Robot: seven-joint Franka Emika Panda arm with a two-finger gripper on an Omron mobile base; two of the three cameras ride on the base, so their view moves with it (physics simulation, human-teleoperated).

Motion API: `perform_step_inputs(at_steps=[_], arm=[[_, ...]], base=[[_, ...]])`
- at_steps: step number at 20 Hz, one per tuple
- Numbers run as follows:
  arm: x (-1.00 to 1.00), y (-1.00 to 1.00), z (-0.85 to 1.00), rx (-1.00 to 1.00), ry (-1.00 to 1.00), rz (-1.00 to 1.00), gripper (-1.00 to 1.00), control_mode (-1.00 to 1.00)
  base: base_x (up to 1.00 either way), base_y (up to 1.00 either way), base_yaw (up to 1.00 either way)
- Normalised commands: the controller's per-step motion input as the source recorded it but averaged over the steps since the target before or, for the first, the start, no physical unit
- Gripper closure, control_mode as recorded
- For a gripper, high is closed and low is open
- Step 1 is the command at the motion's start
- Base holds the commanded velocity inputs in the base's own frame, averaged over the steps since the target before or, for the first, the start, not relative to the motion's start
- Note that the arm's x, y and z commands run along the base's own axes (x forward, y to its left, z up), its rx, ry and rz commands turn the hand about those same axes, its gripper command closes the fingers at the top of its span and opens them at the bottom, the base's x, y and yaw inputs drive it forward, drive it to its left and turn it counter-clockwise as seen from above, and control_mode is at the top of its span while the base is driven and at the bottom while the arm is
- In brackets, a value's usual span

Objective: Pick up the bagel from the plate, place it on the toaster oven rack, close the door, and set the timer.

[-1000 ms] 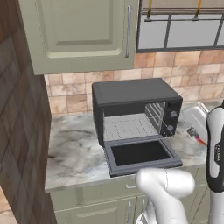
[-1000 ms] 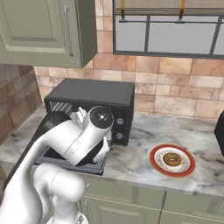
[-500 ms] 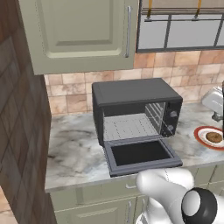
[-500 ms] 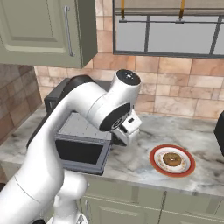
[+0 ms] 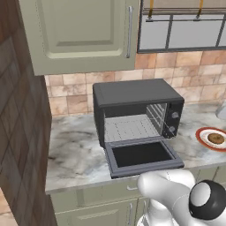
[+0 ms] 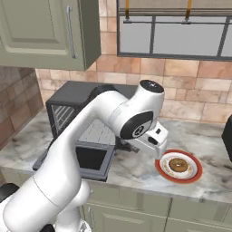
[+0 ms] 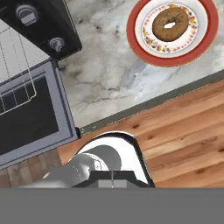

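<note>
from the left, the door hangs open before the rack; from the right, the claw, seemingly just beside the plate, spread or not i cannot tell; hand view, bagel on plate.

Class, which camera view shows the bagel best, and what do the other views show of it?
The hand view: the bagel is seen from above, large, its hole and the plate plain. The right base view shows it smaller, at a slant, beside the hand. The left base view shows it tiny at the right edge.
</note>
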Motion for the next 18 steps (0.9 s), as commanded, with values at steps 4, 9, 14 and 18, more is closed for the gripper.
perform_step_inputs(at_steps=[4,9,14,18], arm=[[0.0,-0.49,-0.36,-0.17,0.0,0.02,1.0,-1.0],[0.08,-0.69,-0.24,-0.13,0.04,0.0,1.0,-1.0],[0.33,-0.47,-0.16,-0.04,0.17,0.0,-1.0,-1.0],[0.44,-0.16,-0.1,0.01,0.03,0.12,-1.0,-1.0]], base=[[0.0,0.0,0.0],[0.0,0.0,0.0],[0.0,0.0,0.0],[0.0,0.0,0.0]])
